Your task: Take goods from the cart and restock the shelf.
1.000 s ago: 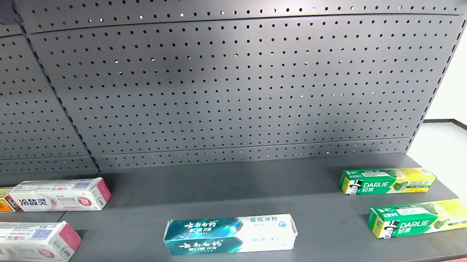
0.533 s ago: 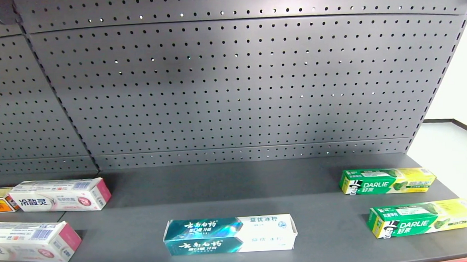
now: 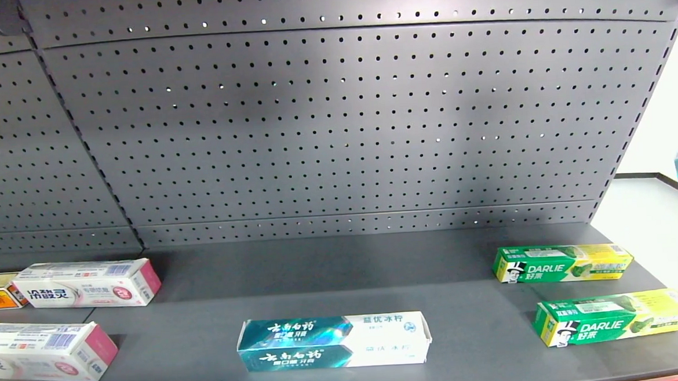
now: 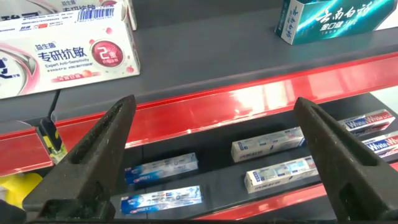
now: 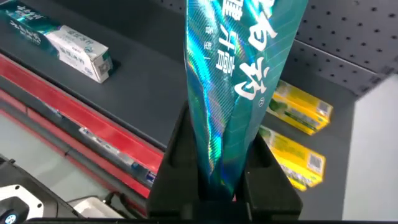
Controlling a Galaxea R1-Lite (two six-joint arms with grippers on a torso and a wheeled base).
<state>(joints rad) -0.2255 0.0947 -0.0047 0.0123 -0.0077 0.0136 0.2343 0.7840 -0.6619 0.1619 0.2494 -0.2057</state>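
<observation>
The right gripper (image 5: 221, 180) is clamped on the middle of the held box (image 5: 242, 93), a long, slim carton of glossy teal card with a holographic sheen. Its black fingers press the two broad faces. The carton's long axis runs across the fingers, and in the head view it stands upright off the right end of the shelf (image 3: 342, 260), near the front green box (image 3: 612, 316). The left gripper (image 4: 214, 162) is spread wide and empty (its dark, wedge-shaped fingers frame the red lip (image 4: 217, 109)). On the matte grey shelf a matching teal box (image 3: 333, 341) lies flat, long axis left to right, with pink boxes (image 3: 87, 284) at the left. Behind them rises a perforated metal pegboard (image 3: 335, 127).
</observation>
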